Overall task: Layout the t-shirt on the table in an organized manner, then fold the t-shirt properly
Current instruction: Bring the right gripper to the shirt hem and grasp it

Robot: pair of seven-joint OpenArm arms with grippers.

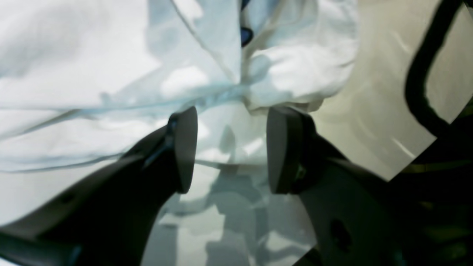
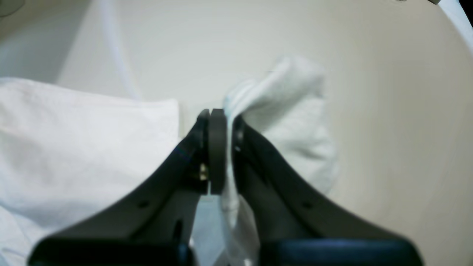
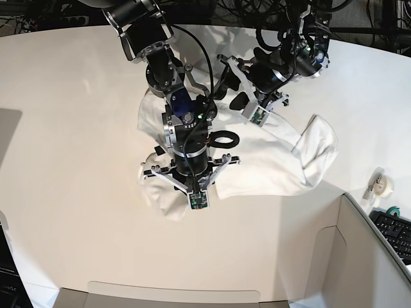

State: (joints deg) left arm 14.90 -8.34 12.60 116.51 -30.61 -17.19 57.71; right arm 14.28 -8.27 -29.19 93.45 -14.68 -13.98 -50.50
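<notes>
On the white table [image 3: 70,128] the t-shirt [image 3: 276,160] lies crumpled, white reverse up, beneath both arms. The right gripper [image 2: 221,122] has its jaws clenched on a bunched fold of the t-shirt's near edge. The left gripper [image 1: 231,147] hangs over the cloth with jaws released, shirt fabric showing between them. Right of the t-shirt a tape roll [image 3: 383,185] sits by a grey cardboard box [image 3: 359,256]; whether the box holds anything cannot be told

Grey box walls [image 3: 359,256] lower right (keyboard [image 3: 395,232] outside); possibly tape roll [image 3: 383,185] nearby.
</notes>
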